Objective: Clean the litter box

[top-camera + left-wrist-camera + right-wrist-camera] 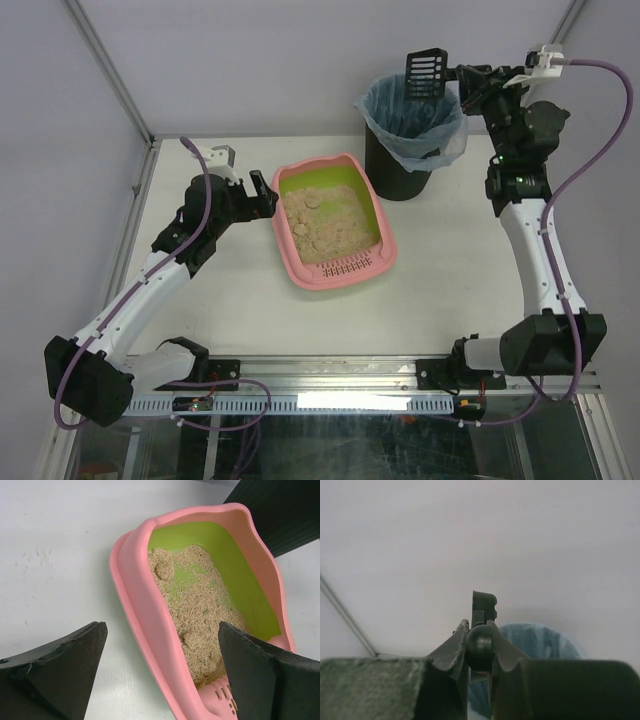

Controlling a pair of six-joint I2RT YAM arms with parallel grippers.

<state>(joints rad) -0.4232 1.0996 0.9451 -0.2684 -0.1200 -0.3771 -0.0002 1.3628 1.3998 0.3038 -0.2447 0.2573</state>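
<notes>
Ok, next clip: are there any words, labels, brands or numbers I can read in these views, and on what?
None can be read in any view. The litter box, the scoop, the black bin and its blue bag show no print. Anything finer is too small to tell.

You had a flat white worktop (470, 290) before you, matt and evenly lit, and the left wrist view showed faint scuff marks (35, 560) on it. Plain pale grey-lilac walls (300, 60) closed it in at the back and sides. A slim silver metal post (110, 72) rose slantwise from the back left corner, and a second silver post (570, 18) showed at top right. A silver aluminium rail (340, 372) edged the near side, with a bright white strip (370, 400) just below it. The light was soft, and the shadows were weak.
</notes>
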